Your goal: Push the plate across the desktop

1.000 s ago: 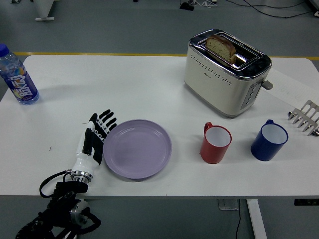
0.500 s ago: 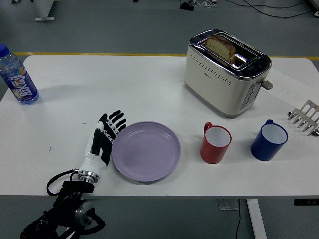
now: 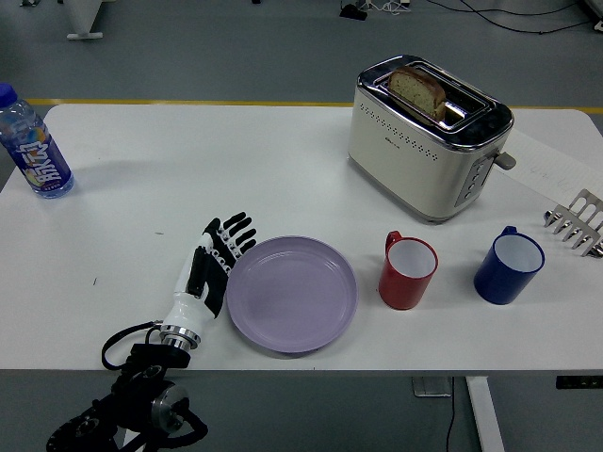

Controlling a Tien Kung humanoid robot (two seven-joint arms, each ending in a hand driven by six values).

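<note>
Lilac round plate [image 3: 292, 294]: keep your left hand [image 3: 209, 271], fingers straight, flat against its rim; stop before the red mug [image 3: 407, 271].

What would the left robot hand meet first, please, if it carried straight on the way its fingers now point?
Nothing nearby: the left robot hand points up-right past the purple plate it touches; farther along, probably the toaster.

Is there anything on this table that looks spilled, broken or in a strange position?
Nothing looks spilled or broken. The purple plate lies flat beside the left robot hand, close to the red mug. The toaster stands at an angle, with a slice of bread in its slot.
</note>
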